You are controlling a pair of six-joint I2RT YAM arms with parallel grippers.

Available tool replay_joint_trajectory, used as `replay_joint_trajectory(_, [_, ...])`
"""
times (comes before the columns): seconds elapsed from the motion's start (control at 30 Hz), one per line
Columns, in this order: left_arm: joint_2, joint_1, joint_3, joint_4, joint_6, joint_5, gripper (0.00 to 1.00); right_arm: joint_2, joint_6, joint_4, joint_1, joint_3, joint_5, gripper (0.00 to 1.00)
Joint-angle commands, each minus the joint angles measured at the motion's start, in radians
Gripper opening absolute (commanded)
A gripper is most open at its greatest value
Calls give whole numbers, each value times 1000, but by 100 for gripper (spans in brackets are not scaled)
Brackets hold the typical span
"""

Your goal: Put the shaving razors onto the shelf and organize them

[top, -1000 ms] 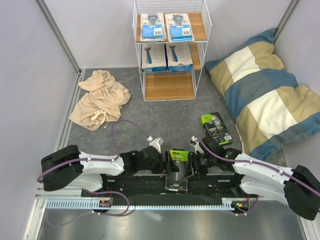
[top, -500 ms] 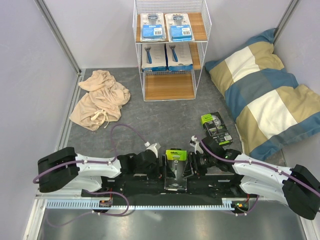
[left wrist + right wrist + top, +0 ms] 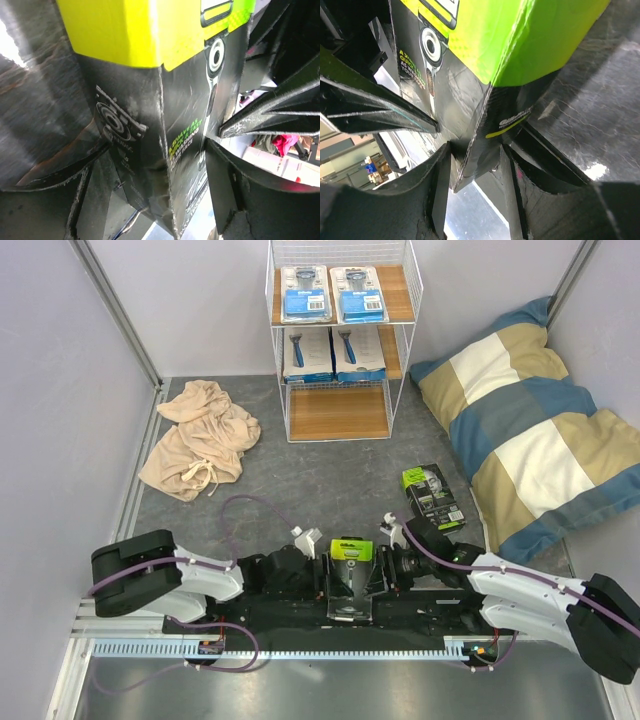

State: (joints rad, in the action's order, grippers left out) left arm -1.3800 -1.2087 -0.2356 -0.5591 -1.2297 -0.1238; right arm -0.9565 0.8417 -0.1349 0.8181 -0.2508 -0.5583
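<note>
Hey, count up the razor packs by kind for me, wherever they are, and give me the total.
Blue blister cards: 2
White packs: 2
Black-and-green boxes: 2
Total: 6

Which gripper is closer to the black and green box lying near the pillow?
Right. The right gripper is just below-left of the loose box; the left gripper is farther left, past the held box.
</note>
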Motion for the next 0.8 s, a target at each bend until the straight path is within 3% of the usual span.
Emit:
replay_joint_trajectory(0.0, [70, -5, 79, -116, 76, 110, 48, -1, -41, 49, 10, 2, 81, 50])
replay_joint_trajectory(0.13, [137, -5, 79, -159, 128, 78, 28, 2, -38, 41, 9, -39, 90, 54])
replay_joint_trajectory(0.17, [145, -5, 73, -165, 137, 57, 20, 4, -39, 37, 10, -59, 92, 58])
replay_joint_trajectory(0.37, [194, -3, 55, -186, 145, 58, 2, 39, -53, -41, 10, -145, 152, 85])
replay_joint_trajectory(0.53, [246, 20, 35, -142, 153, 73, 2, 81, -58, -114, 9, -205, 221, 95])
replay_joint_trajectory(0.77, [182, 103, -80, -120, 202, -22, 2, 145, -75, -248, 7, -294, 391, 96])
